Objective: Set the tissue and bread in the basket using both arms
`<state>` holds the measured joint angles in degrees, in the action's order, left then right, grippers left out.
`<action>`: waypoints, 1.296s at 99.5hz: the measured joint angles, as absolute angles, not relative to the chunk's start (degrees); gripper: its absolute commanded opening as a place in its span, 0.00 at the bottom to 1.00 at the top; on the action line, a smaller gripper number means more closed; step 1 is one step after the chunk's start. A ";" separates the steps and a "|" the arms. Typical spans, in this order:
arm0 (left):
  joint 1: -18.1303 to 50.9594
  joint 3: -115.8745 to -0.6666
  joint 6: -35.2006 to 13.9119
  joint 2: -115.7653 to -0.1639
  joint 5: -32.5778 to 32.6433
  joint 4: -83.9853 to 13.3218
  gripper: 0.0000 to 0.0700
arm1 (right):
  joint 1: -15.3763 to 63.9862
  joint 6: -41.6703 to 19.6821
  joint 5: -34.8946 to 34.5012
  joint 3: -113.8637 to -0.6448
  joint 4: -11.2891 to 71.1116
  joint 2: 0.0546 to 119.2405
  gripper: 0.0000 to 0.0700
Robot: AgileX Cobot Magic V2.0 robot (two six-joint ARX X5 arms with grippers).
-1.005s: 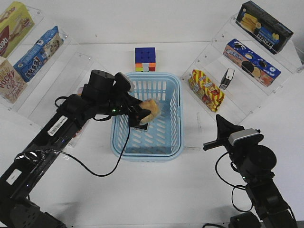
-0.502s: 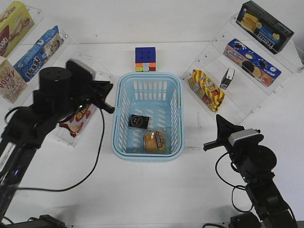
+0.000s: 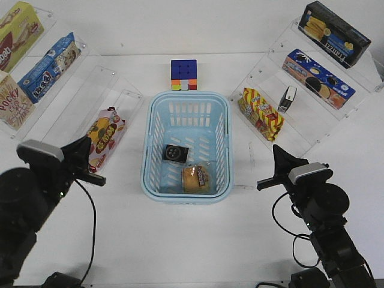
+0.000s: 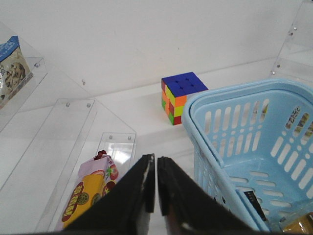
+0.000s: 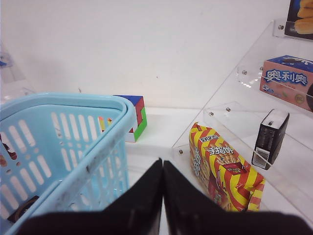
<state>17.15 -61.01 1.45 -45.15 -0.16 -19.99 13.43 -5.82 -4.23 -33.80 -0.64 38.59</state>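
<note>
White table (image 3: 198,240) with clear acrylic shelves either side; basket (image 3: 155,120) sits mid-table. Tissue (image 3: 176,154) lies flat on the basket floor, bread (image 3: 196,179) just beside it toward the basket's near wall, the two close but whether touching I cannot tell. Left gripper (image 3: 95,177) sits outside the basket's left wall, apart from it, fingers pressed together with only a thin slit, holding nothing. Right gripper (image 3: 265,184) sits outside the basket's right wall, near its front corner, fingers also closed together and empty. Both are well clear of tissue and bread, with the basket walls between.

Cube (image 3: 183,75) stands just behind the basket's far rim. Red-yellow snack bag (image 3: 260,113) lies on the shelf right of the basket, a second black-white pack (image 3: 287,99) upright beside it. Pink-yellow snack pack (image 3: 104,135) lies on the shelf left of the basket, just past the left gripper. Boxes fill the upper shelves on both sides.
</note>
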 measured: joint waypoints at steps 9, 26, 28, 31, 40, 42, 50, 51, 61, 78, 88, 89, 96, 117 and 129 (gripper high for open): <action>17.15 -46.98 -0.80 -39.09 -0.16 -8.38 0.00 | 13.45 -5.85 -4.23 -33.80 -0.64 38.59 0.00; 17.15 -38.50 -4.14 -35.51 -0.16 -10.83 0.00 | 13.45 -5.85 -4.23 -33.80 -0.64 38.59 0.00; 17.15 -38.52 -4.25 -35.16 -0.14 -11.31 0.00 | 13.45 -5.85 -4.23 -33.80 -0.64 38.59 0.00; 17.15 -38.57 -4.45 -34.46 -0.16 -11.92 0.00 | 13.45 -5.82 -4.23 -33.80 -0.64 38.59 0.00; 17.15 -39.00 -4.67 -32.60 -0.16 -12.88 0.00 | 13.43 -5.85 -4.23 -33.80 -0.64 38.59 0.00; 17.15 -39.09 -4.67 -32.23 -0.14 -12.91 0.00 | 13.45 -5.82 -4.23 -33.80 -0.64 38.59 0.00; 17.15 -39.27 -4.67 -31.22 -0.16 -12.86 0.00 | 13.45 -5.82 -4.23 -33.80 -0.64 38.59 0.00; 17.15 -39.24 -4.67 -31.09 -0.14 -12.86 0.00 | 13.45 -5.82 -4.23 -33.80 -0.67 38.59 0.00; 17.15 -39.27 -4.12 -29.95 1.28 -12.73 0.00 | 13.45 -5.85 -4.23 -33.80 -0.64 38.59 0.00; 13.50 -32.82 -3.29 -24.45 11.49 -3.49 0.00 | 13.43 -5.85 -4.23 -33.80 -0.64 38.59 0.00; 9.26 -24.16 -3.29 -19.99 11.29 4.14 0.00 | 13.45 -5.85 -4.23 -33.80 -0.67 38.59 0.00; 8.88 -23.24 -3.29 -19.55 11.09 4.69 0.00 | 13.45 -5.82 -4.23 -33.80 -0.64 38.59 0.00; 6.46 -16.86 -3.29 -16.34 10.00 7.86 0.00 | 13.45 -5.85 -4.23 -33.80 -0.64 38.59 0.00; 0.86 -3.99 -3.81 -7.16 7.68 6.92 0.00 | 13.45 -5.82 -4.23 -33.80 -0.64 38.59 0.00; -1.21 -2.00 -3.84 -2.39 2.39 2.76 0.00 | 13.45 -5.82 -4.23 -33.80 -0.64 38.59 0.00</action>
<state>-1.21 -2.00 -3.84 -2.39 2.39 2.76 13.45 -5.82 -4.23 -33.80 -0.64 38.59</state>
